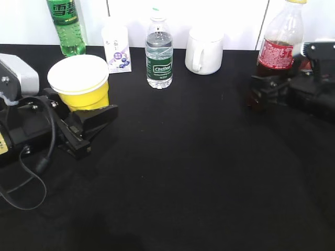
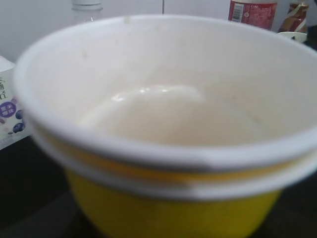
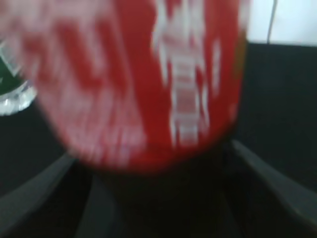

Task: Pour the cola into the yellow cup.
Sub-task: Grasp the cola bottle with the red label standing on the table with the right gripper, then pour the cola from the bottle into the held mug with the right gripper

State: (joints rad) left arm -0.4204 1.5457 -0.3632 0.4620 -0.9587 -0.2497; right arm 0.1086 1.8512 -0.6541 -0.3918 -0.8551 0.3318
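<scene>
The yellow cup (image 1: 81, 83), white inside and empty, is held up above the left of the black table (image 1: 183, 172). It fills the left wrist view (image 2: 163, 124). My left gripper (image 1: 84, 107) has one finger on each side of its lower half and is shut on it. The cola (image 1: 280, 47), with its red label and yellow cap, stands upright at the far right. My right gripper (image 1: 267, 89) is shut on its dark lower part. In the right wrist view the blurred red label (image 3: 143, 79) sits just above the jaws (image 3: 158, 198).
Along the back wall stand a green soda bottle (image 1: 67, 26), a small white carton (image 1: 118, 49), a small water bottle (image 1: 159, 55) and a white mug (image 1: 204, 49). Loose cable (image 1: 31, 172) hangs off the left arm.
</scene>
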